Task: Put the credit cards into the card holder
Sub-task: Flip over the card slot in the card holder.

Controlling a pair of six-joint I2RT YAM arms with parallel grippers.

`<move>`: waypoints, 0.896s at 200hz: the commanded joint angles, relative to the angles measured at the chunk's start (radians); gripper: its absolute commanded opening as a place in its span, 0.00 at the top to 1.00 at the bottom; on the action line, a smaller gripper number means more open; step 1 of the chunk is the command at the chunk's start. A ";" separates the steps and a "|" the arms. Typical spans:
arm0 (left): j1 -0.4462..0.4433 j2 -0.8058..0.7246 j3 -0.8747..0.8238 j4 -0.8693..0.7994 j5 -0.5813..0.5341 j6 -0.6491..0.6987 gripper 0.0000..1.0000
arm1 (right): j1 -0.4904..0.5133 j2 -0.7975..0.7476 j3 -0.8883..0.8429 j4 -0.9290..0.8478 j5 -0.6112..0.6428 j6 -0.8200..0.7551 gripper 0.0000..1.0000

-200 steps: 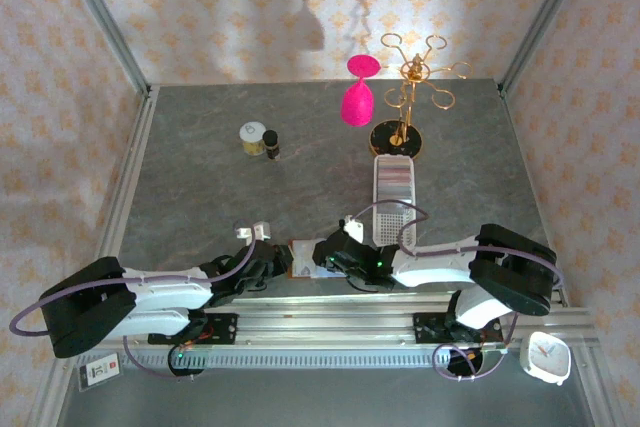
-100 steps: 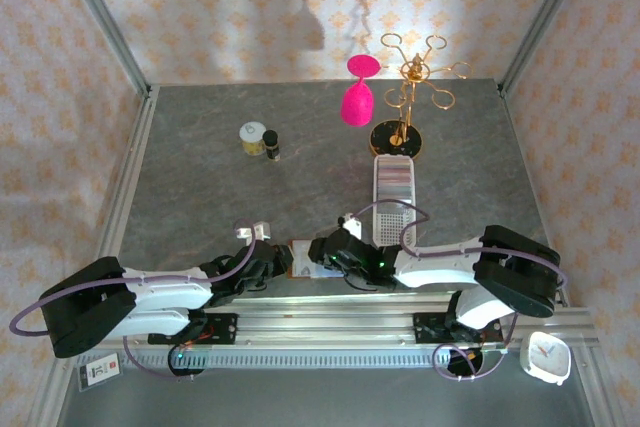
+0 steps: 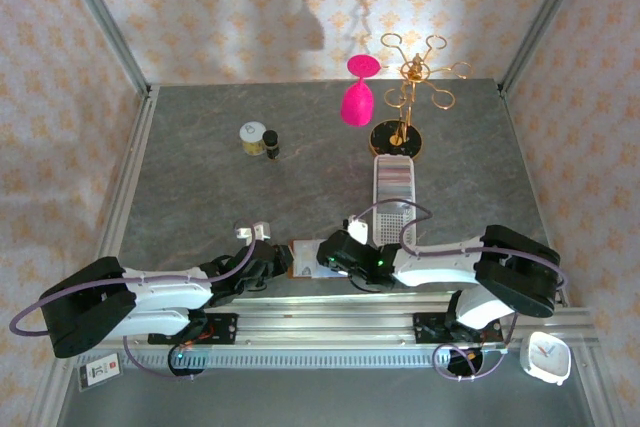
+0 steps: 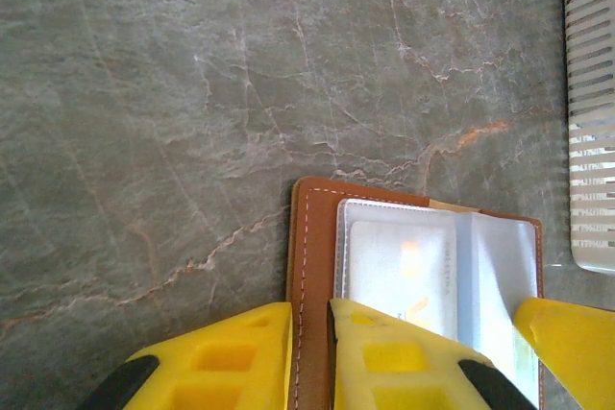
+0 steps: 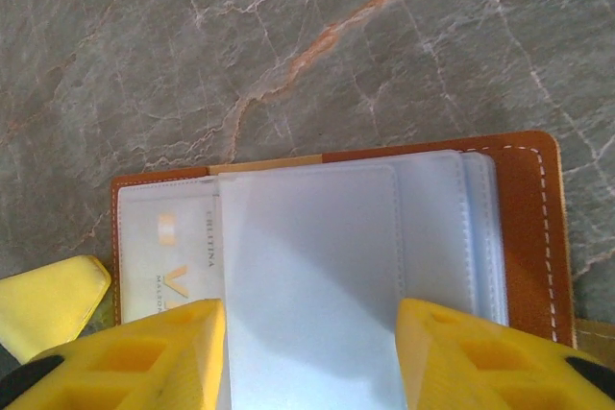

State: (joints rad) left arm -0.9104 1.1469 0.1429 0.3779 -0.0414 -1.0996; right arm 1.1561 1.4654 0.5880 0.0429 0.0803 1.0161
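The card holder [image 4: 312,237] lies open on the grey table at the near edge, between the two arms [image 3: 303,257]. My left gripper [image 4: 309,352] is shut on its brown leather left edge. One credit card [image 4: 399,266] with gold print sits in the left clear pocket. My right gripper [image 5: 312,352] is part open and empty over the clear pockets. Whether there is a plain pale card below its fingertips, and how far it has entered a pocket, I cannot tell.
A long white perforated tray [image 3: 393,197] lies just beyond the right gripper. Farther back stand a pink glass [image 3: 357,97], a gold rack [image 3: 410,87], a small jar [image 3: 253,137] and a dark bottle [image 3: 271,144]. The aluminium rail runs along the near edge.
The right wrist has shifted very slightly to the right over the card holder. The left arm and the card holder have stayed put.
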 commanded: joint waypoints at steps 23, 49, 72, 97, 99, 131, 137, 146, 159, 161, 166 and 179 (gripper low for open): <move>-0.010 0.013 0.004 -0.022 -0.021 -0.001 0.81 | 0.011 0.044 0.039 -0.066 0.032 -0.020 0.48; -0.010 0.014 0.003 -0.020 -0.022 -0.003 0.81 | 0.010 0.066 0.050 -0.022 -0.006 -0.028 0.48; -0.010 0.014 0.000 -0.019 -0.021 -0.004 0.81 | 0.011 0.076 0.050 0.057 -0.043 -0.025 0.48; -0.011 0.011 0.000 -0.019 -0.021 -0.003 0.81 | 0.011 0.090 0.059 0.105 -0.068 -0.024 0.48; -0.010 0.011 0.000 -0.019 -0.020 -0.002 0.81 | 0.010 0.092 0.060 0.106 -0.070 -0.024 0.48; -0.010 0.007 -0.008 -0.018 -0.023 -0.005 0.81 | 0.011 0.085 0.062 0.132 -0.074 -0.015 0.49; -0.010 0.006 -0.008 -0.016 -0.023 -0.006 0.80 | 0.011 0.081 0.058 0.140 -0.072 -0.011 0.49; -0.010 0.005 -0.008 -0.015 -0.023 -0.006 0.80 | 0.011 0.070 0.049 0.159 -0.072 -0.004 0.49; -0.010 0.006 -0.008 -0.015 -0.022 -0.006 0.81 | 0.011 0.057 0.035 0.193 -0.074 0.007 0.49; -0.010 0.005 -0.008 -0.014 -0.023 -0.007 0.81 | 0.010 0.057 0.034 0.197 -0.075 0.009 0.49; -0.011 0.005 -0.008 -0.016 -0.023 -0.007 0.81 | 0.011 0.053 0.030 0.209 -0.075 0.011 0.49; -0.010 0.006 -0.012 -0.014 -0.023 -0.008 0.81 | 0.011 0.050 0.024 0.230 -0.080 0.015 0.49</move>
State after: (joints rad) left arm -0.9104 1.1519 0.1429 0.3794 -0.0414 -1.1000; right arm 1.1606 1.5417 0.6289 0.2043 -0.0013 1.0092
